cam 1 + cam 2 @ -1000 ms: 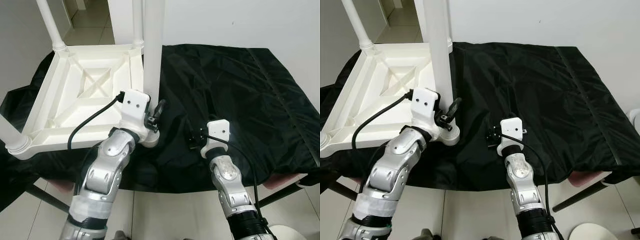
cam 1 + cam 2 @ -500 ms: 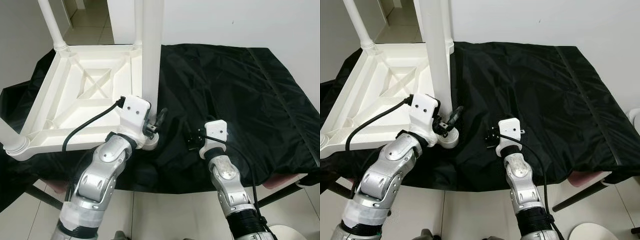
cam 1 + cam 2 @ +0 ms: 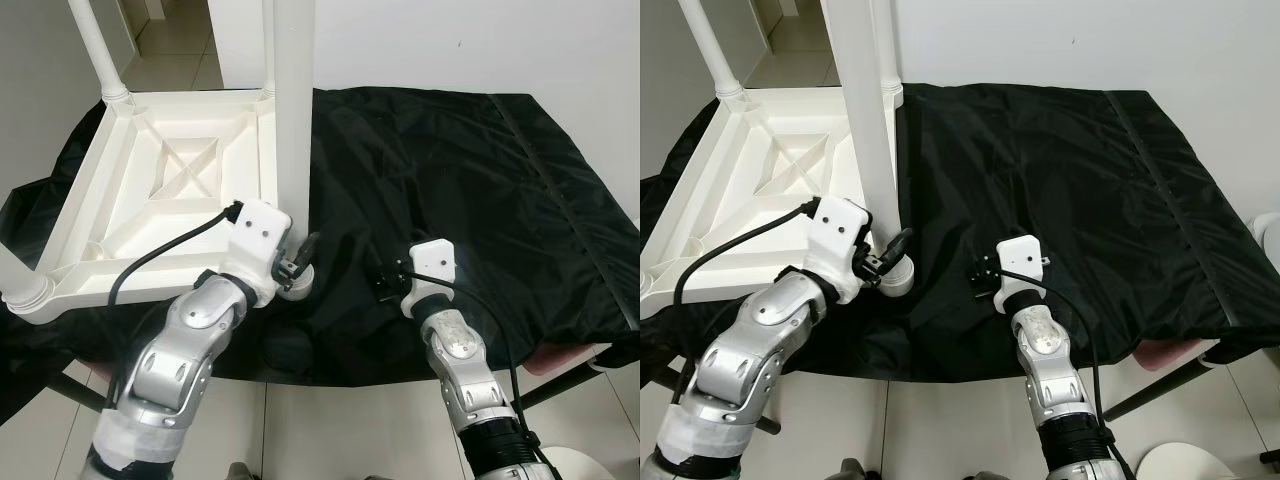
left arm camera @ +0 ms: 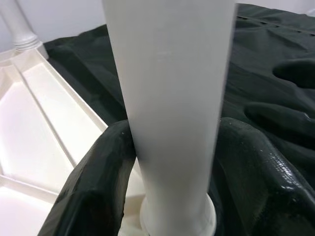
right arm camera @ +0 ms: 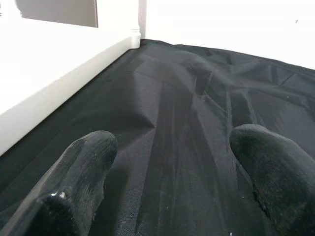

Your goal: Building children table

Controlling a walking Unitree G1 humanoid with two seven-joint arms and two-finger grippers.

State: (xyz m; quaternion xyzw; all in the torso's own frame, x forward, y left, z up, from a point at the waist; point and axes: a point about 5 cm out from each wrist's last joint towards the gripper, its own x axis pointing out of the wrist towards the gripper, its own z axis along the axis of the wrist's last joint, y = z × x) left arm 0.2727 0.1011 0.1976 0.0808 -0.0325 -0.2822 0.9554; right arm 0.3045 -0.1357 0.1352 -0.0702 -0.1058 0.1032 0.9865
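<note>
Clasping table leg (image 4: 172, 98), left gripper (image 4: 170, 162) low

Table covered by wrinkled black cloth (image 3: 450, 150), cloth drapes over front and left edges. Dark table legs (image 3: 1150, 390) show below cloth at front corners. Pale tiled floor (image 3: 330, 430) under table. On cloth, left half: white plastic tabletop (image 3: 170, 190) lying upside down, ribbed underside up with X brace in centre. White legs stand up from its corners: far-left leg (image 3: 95, 50), far-right leg (image 3: 268, 50), near-right leg (image 3: 293, 120) closest to cloth centre, near-left leg (image 3: 15, 275) at left edge. Right half of cloth bare, seam running front to back near right side
</note>
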